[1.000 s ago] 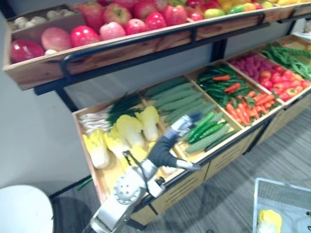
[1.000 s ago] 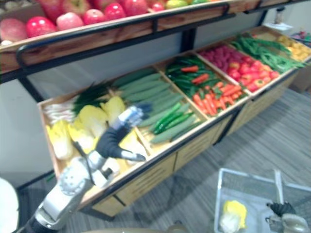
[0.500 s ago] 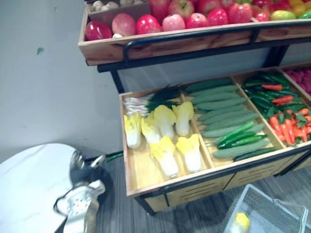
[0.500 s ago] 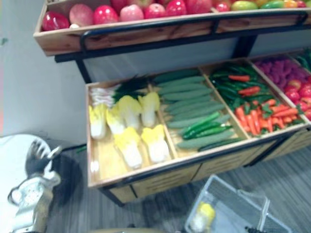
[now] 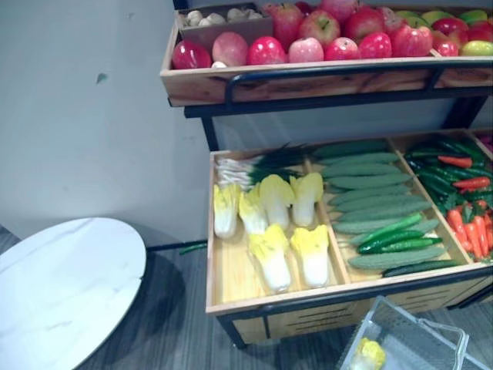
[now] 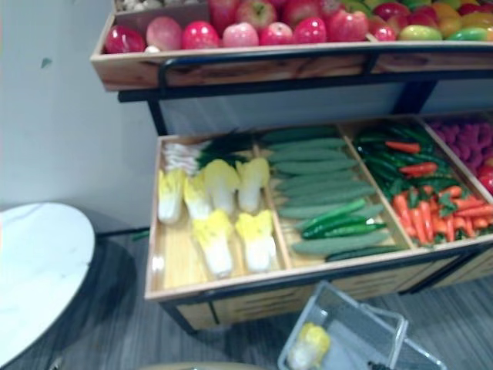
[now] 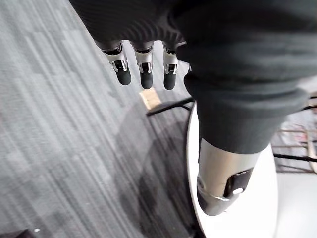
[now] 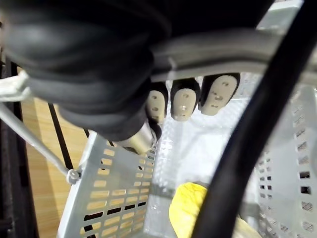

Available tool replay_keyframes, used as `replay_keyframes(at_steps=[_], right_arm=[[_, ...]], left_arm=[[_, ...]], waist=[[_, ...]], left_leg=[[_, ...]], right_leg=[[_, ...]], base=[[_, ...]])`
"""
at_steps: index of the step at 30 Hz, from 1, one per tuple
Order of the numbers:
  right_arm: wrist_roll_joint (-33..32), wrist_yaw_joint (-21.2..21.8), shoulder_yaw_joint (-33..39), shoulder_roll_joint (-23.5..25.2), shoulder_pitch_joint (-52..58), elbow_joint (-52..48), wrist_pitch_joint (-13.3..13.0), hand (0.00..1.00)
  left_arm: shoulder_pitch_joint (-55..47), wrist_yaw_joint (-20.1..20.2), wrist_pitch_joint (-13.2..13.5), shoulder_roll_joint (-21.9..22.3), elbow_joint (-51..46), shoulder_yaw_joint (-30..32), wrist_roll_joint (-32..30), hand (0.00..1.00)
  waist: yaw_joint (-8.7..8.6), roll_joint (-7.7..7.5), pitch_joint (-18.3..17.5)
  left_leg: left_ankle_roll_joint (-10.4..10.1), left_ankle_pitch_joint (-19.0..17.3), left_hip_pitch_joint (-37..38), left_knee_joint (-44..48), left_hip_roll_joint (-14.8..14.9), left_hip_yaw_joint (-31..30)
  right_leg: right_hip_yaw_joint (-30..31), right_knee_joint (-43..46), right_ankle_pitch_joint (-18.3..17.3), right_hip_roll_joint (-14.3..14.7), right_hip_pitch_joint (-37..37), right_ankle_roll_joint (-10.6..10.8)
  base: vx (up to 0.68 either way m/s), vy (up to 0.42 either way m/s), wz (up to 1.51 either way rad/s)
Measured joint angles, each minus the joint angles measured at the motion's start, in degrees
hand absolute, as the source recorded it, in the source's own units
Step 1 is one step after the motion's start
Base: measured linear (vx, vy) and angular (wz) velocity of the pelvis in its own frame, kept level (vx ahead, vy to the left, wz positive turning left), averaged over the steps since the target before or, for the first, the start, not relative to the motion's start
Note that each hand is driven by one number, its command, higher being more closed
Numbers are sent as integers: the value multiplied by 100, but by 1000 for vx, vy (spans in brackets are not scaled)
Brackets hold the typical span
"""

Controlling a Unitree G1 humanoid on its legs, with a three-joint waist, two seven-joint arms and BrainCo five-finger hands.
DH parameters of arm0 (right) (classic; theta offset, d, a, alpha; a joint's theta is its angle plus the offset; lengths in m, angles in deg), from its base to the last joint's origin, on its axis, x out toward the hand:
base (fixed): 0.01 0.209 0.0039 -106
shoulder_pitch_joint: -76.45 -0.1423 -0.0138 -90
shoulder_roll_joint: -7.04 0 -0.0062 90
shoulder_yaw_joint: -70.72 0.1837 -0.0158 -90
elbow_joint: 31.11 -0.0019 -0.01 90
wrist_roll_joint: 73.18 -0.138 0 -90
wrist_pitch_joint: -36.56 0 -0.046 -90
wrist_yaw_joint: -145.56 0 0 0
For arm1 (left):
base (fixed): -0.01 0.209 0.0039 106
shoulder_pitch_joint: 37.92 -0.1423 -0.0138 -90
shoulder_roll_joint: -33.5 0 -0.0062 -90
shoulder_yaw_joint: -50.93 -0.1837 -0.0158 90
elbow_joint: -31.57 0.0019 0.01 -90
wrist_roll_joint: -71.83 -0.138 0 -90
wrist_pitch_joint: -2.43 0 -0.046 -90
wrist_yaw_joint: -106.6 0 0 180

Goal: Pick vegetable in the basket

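Note:
A white wire basket (image 5: pixel 420 339) hangs low in front of the stand, with one yellow napa cabbage (image 5: pixel 368 354) lying in it. My right hand (image 8: pixel 183 101) is shut on the basket's grey handle (image 8: pixel 223 54), fingers curled under the bar, and the cabbage (image 8: pixel 188 213) shows below them. More napa cabbages (image 5: pixel 269 223) lie in the leftmost wooden bin (image 5: pixel 223 277). My left hand (image 7: pixel 143 69) hangs beside me over the grey floor, fingers straight and empty.
Cucumbers (image 5: pixel 377 193) fill the bin beside the cabbages, then chillies and carrots (image 5: pixel 462 193). Spring onions (image 5: pixel 246 166) lie behind the cabbages. An upper shelf of apples (image 5: pixel 323 38) overhangs the bins. A white round table (image 5: pixel 62 285) stands at the left.
My left arm has drawn back from over the cabbage bin, dropped down to the left and left the eye views. The camera has swung left, so the stand sits further right.

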Motion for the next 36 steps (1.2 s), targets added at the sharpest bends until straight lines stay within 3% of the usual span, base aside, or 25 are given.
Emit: replay_keyframes(at_steps=[5,9,13,18,25,33,34,36], right_arm=[[93,-88,9,35,-89,359,-191,100],[95,-210,-181,118,-154,400,-229,100],[96,-234,-469,146,-190,518,-418,100],[94,-318,-746,199,-234,581,-477,100],[89,-465,-1013,367,-320,598,-563,100],[79,-600,-1207,366,-388,581,-655,100],[71,-645,-1204,369,-387,544,-665,100],[-36,-727,-1143,414,-337,357,-684,100]], left_arm=[[0,796,-294,294,763,-3,282,0],[-15,1233,-538,423,991,-273,-477,0],[41,1467,-612,419,1026,-629,-1198,0],[61,1494,-585,455,1072,-1099,-1358,0],[54,1731,-353,542,1082,-1514,-1526,0],[24,2106,238,550,1076,-1976,-1599,0],[13,2123,371,546,1066,-2069,-1744,0],[52,2116,393,466,1059,-2223,-1807,0]], waist=[[-30,12,-2],[-61,8,3],[-99,19,10],[-97,27,15],[-97,-6,72],[-84,-5,286],[-89,-13,305],[-120,-82,350]], left_leg=[[-22,-17,24,1,30,5],[-42,-31,118,1,69,150],[-69,-49,164,1,129,193],[-100,-70,202,1,173,274],[-111,-78,216,1,167,284],[-110,-163,489,2,178,528],[-126,-261,510,3,156,638],[-47,-356,593,3,47,788]], right_leg=[[17,-1,-4,35,3,8],[158,1,-3,100,10,8],[205,4,-5,159,16,8],[290,4,-5,204,8,8],[310,6,-9,200,14,13],[553,59,-33,205,133,20],[666,283,-228,161,28,14],[852,829,-544,1,-260,126]], base=[[40,-13,-2],[36,-15,-16],[34,-22,-10],[16,-13,-9],[0,0,0],[-7,9,-16],[-28,32,-31],[4,60,-33]])
